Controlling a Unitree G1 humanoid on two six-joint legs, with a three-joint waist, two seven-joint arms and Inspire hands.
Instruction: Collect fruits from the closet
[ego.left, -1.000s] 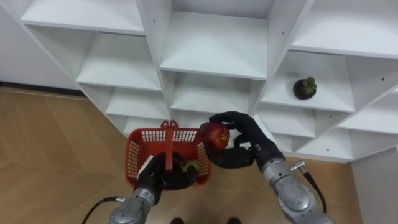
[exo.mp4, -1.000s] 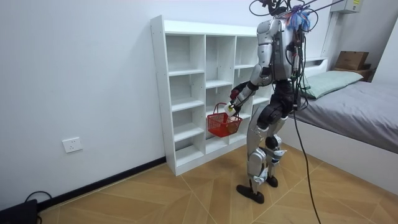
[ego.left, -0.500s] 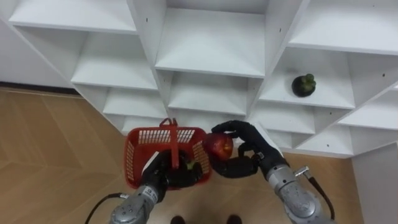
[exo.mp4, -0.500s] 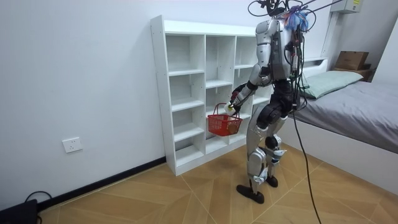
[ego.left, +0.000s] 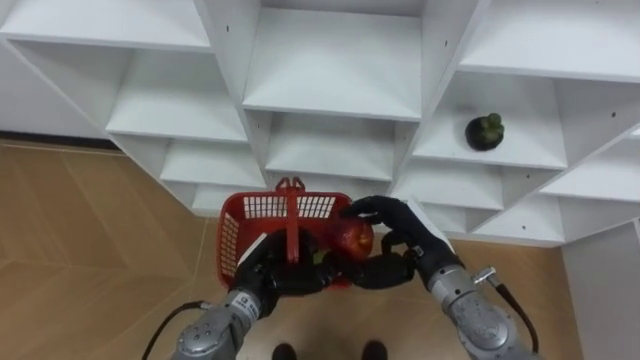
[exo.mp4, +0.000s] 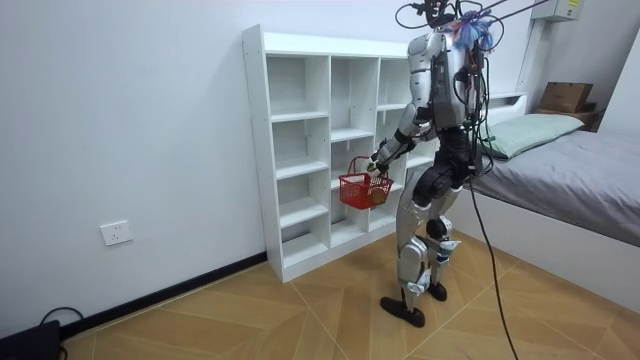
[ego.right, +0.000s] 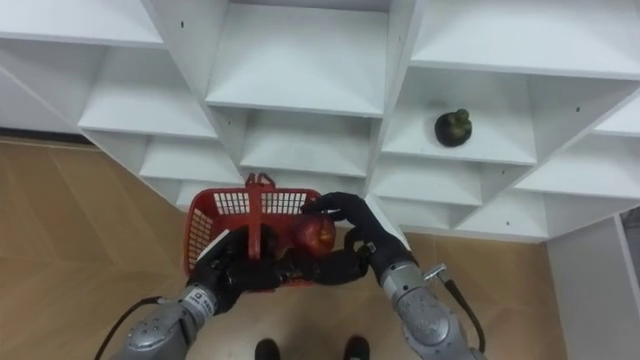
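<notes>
My right hand (ego.left: 400, 240) is shut on a red apple (ego.left: 352, 237) and holds it just over the right rim of the red basket (ego.left: 262, 208). My left hand (ego.left: 262, 275) is shut on the basket's upright handle (ego.left: 293, 215), low in front of the closet. Something small and greenish (ego.left: 320, 256) lies inside the basket. A dark round fruit with a green top (ego.left: 485, 131) sits on a closet shelf to the right, above my right hand. In the room view I stand facing the white closet (exo.mp4: 310, 150) with the basket (exo.mp4: 362, 186) raised before it.
The white closet's shelves (ego.left: 335, 75) spread across the view, with upright dividers (ego.left: 235, 70) between them. Wooden floor (ego.left: 90, 240) lies below to the left. A bed (exo.mp4: 580, 170) stands at the room view's right.
The basket has risen and shifted right, toward the apple. The apple in my right hand has come down from above the rim to the basket's right edge.
</notes>
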